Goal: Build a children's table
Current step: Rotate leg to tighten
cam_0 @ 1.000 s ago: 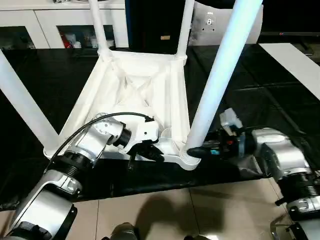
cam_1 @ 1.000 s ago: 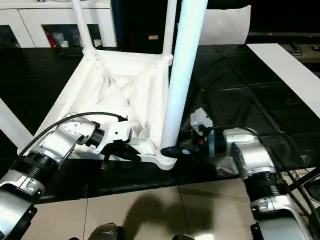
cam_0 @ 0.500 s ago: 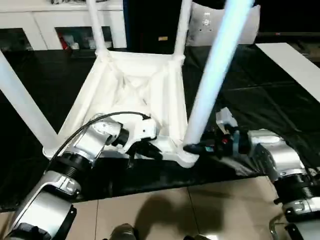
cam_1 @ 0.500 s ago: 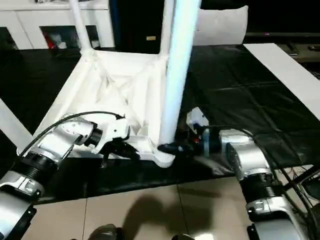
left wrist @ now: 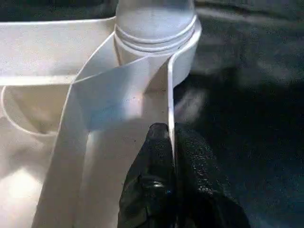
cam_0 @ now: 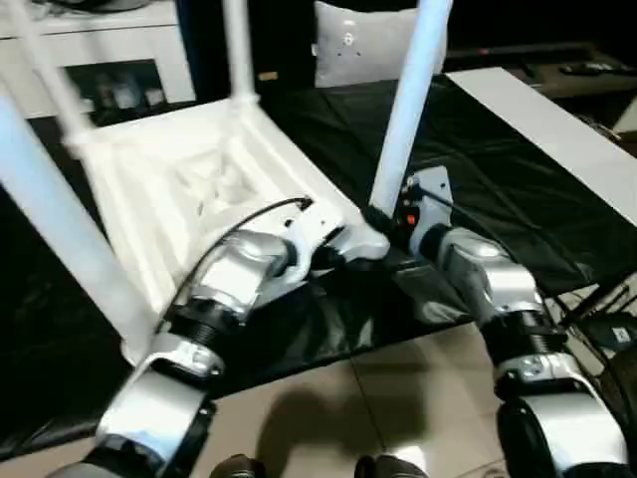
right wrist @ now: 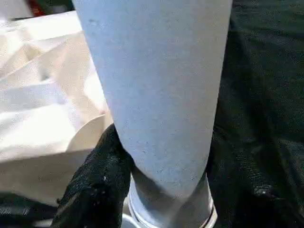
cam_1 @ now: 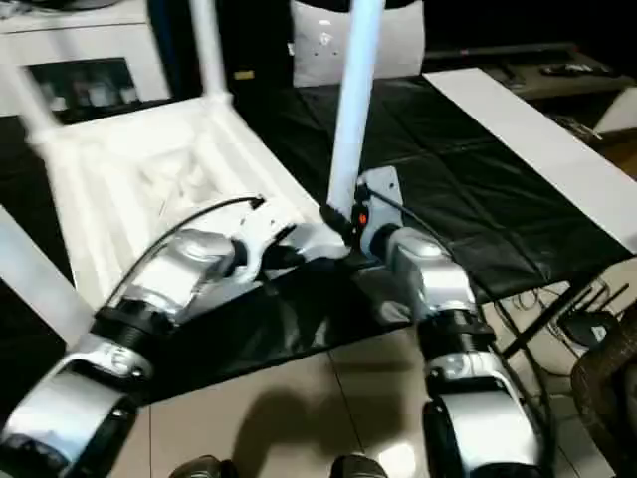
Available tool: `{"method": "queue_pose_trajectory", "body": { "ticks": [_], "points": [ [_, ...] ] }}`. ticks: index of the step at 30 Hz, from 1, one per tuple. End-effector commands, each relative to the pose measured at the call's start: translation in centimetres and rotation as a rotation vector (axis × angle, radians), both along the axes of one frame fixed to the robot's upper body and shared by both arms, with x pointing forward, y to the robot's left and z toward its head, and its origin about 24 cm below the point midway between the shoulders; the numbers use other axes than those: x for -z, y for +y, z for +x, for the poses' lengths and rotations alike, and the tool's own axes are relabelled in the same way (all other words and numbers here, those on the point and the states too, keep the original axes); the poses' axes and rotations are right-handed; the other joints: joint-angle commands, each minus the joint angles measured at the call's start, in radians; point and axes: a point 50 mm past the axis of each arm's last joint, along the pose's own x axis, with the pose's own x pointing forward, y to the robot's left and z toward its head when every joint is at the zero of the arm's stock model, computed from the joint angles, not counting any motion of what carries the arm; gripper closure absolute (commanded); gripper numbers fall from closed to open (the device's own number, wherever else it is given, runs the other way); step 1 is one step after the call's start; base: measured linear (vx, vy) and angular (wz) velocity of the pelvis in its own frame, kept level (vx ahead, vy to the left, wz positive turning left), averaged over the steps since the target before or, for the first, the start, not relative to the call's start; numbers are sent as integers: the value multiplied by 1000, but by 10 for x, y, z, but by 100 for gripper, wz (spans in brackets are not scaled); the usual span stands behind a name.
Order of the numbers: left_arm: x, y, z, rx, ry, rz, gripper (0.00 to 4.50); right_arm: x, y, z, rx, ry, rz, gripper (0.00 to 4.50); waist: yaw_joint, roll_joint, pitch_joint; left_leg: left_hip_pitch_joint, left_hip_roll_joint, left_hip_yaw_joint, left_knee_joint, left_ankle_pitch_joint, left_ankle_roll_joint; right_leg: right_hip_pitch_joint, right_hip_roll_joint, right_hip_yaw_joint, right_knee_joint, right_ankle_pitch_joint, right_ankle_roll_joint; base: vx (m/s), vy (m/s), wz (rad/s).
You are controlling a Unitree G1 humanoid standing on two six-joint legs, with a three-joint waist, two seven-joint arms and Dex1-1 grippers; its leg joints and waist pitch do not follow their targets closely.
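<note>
Two silver forearms reached over the tiled floor (cam_0: 328,408) to the near edge of a black mat (cam_0: 328,319). On the mat lay the table (cam_0: 189,189), upside down, ribbed underside up, with its legs standing in the corner sockets. The left gripper (left wrist: 172,156) was pinched tight on the thin upright rim (left wrist: 169,95) of the table, one black finger on each face of it, just beside the near corner socket (left wrist: 183,52). The right gripper (right wrist: 161,161) clasped the leg (right wrist: 156,85) that rose from that same socket, one finger (right wrist: 95,180) pressed against one flank of the tube and the other against the opposite flank, low down near the leg's foot. Farther back stood two other legs, and beyond the mat a white cabinet (cam_0: 109,50) with dark glass.
</note>
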Motion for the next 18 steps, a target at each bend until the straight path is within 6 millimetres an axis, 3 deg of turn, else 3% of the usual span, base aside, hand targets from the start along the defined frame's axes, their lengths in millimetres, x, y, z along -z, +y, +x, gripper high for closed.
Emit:
{"method": "queue_pose_trajectory", "body": {
  "ticks": [1,4,5,7,9,14,16,18],
  "points": [
    [-27,-30,-1,103,-66,-87,450,3,14,0,-30,9,-15,198,16,-9,-86,11,41,-21,-74,-223,47,55,-62,39,-84,-301,-202,0,0,0],
    [-26,-26,0,95,-66,-78,450,2,13,-2,-54,-1,1,179,27,-6,-91,10,40,-16,-70,-150,84,61,-61,41,-72,-187,-240,51,-23,4],
    [-26,-24,0,96,-66,-74,450,3,11,-3,-56,-4,-4,149,34,-5,-94,9,40,-16,-68,-116,96,64,-59,40,-64,-133,-256,0,0,0],
    [-25,-23,0,93,-67,-70,450,4,9,-3,-52,-5,-8,142,40,-5,-94,10,42,-15,-67,-98,109,64,-57,40,-59,-84,-274,0,0,0],
    [-25,-19,0,117,-85,-61,450,6,2,-5,-78,-12,-14,119,42,-4,-92,10,42,-14,-68,-111,112,63,-57,39,-60,-88,-279,0,0,0],
    [-22,-8,0,173,-97,-27,450,8,-18,-14,-187,-38,-39,89,53,-2,-84,16,46,-16,-74,-201,79,60,-59,40,-78,-221,-240,0,0,0],
    [-20,-1,1,192,-94,-6,450,5,-28,-20,-258,-50,-47,60,61,1,-83,21,49,-16,-76,-207,73,57,-59,42,-79,-229,-235,0,0,0],
    [-19,4,1,221,-91,7,450,4,-36,-24,-314,-50,-65,49,64,0,-83,19,50,-16,-77,-215,69,58,-59,41,-77,-227,-237,0,0,0]
  ]
}}
